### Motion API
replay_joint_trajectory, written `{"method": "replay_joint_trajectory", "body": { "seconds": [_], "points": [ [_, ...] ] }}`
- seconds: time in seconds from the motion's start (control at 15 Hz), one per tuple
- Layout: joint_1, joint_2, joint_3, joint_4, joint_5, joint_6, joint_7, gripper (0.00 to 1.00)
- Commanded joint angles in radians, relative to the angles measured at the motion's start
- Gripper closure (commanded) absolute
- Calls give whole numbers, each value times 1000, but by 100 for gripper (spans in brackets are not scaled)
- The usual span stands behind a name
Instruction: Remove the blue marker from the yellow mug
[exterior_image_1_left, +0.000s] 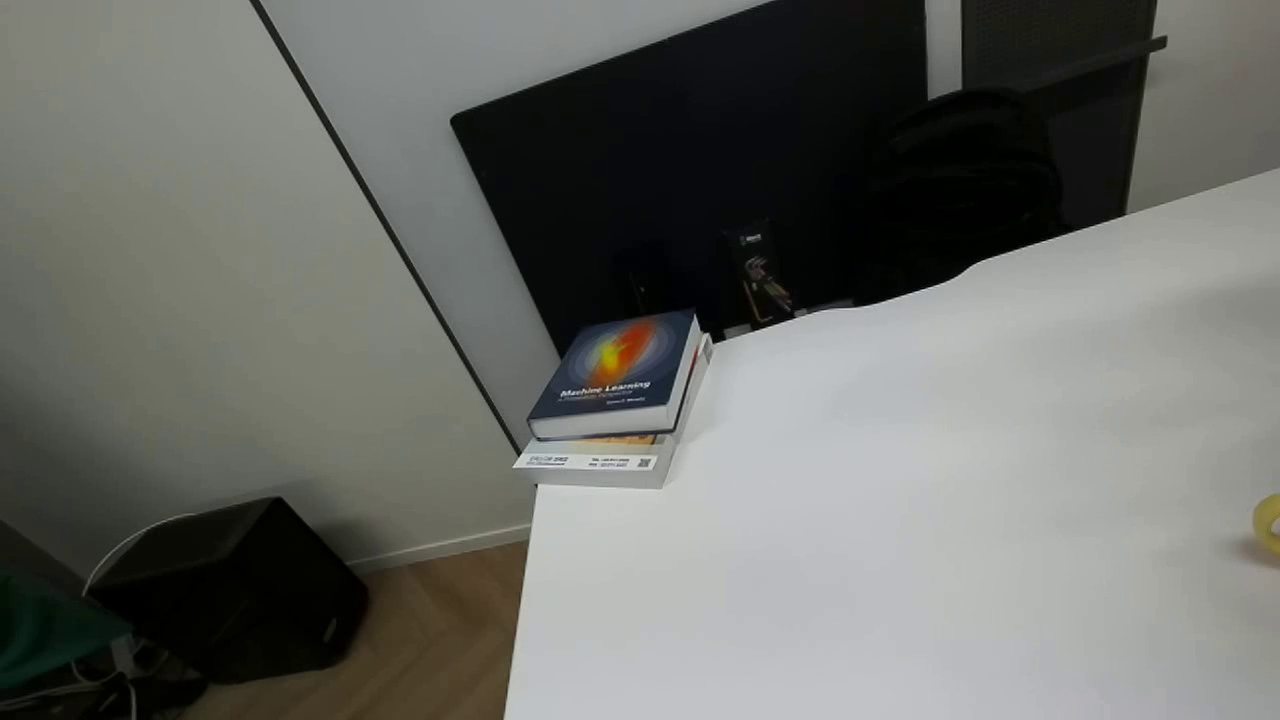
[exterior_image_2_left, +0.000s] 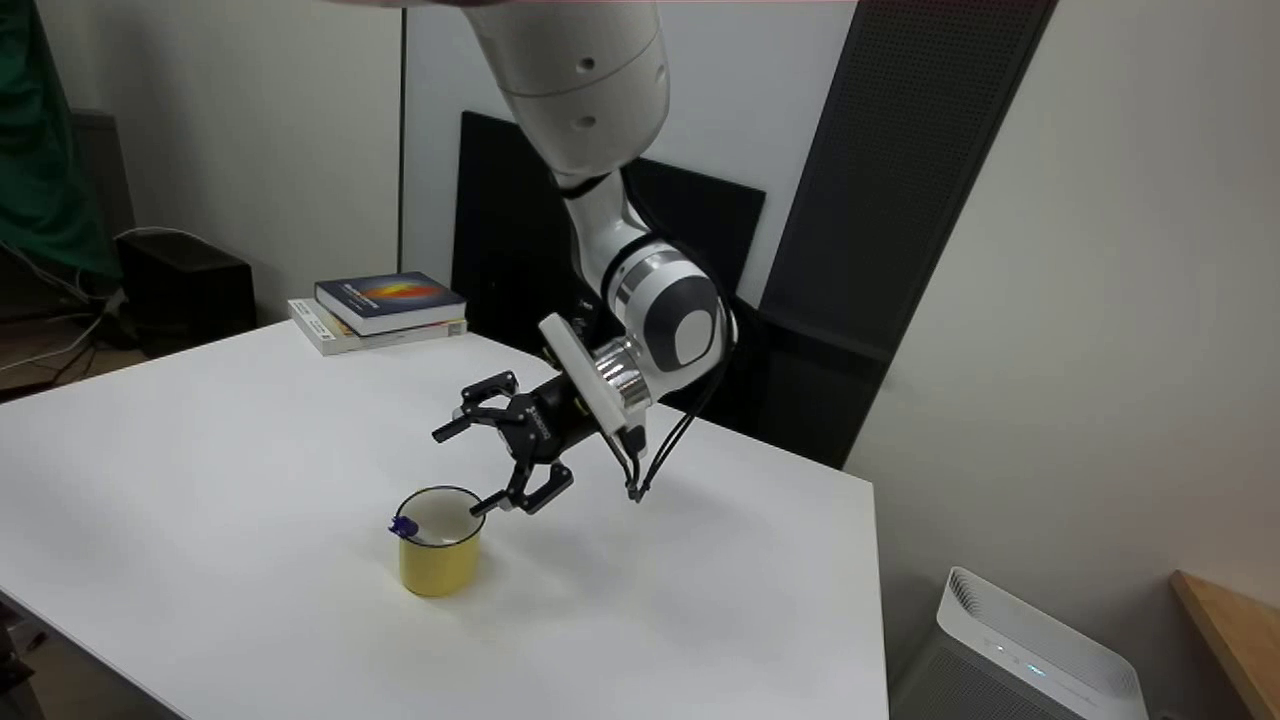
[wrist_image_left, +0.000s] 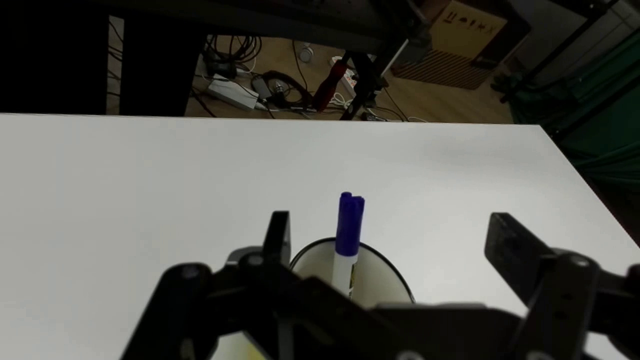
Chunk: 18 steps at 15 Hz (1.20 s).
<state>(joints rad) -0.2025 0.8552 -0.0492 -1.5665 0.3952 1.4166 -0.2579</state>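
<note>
The yellow mug (exterior_image_2_left: 438, 568) stands upright on the white table in an exterior view. Only its yellow curved handle (exterior_image_1_left: 1266, 522) shows at the right edge of an exterior view. The blue marker (exterior_image_2_left: 404, 526) leans inside the mug, its blue cap over the rim. In the wrist view the marker (wrist_image_left: 349, 225) has a blue cap and white body, against the mug's pale inside (wrist_image_left: 382, 277). My gripper (exterior_image_2_left: 460, 472) is open and empty, tilted beside and above the mug. One fingertip overlaps the mug's rim; I cannot tell if it touches. In the wrist view the marker stands between the open fingers (wrist_image_left: 389, 224), nearer the left one.
The white table (exterior_image_2_left: 700, 600) carries two stacked books (exterior_image_2_left: 390, 305) at its back corner, also seen in an exterior view (exterior_image_1_left: 615, 380). A black monitor panel (exterior_image_1_left: 690, 170) and a backpack (exterior_image_1_left: 965, 190) stand behind the table. A white appliance (exterior_image_2_left: 1020, 650) stands beside it.
</note>
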Motion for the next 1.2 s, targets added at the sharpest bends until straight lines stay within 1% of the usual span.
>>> {"method": "replay_joint_trajectory", "body": {
  "seconds": [0.0, 0.4, 1.13],
  "points": [
    [-19, 65, 21, 83, -3, -53, 37, 0],
    [-19, 124, 29, 129, -1, -83, 36, 0],
    [-5, 188, 46, 169, -6, -80, 52, 0]
  ]
}}
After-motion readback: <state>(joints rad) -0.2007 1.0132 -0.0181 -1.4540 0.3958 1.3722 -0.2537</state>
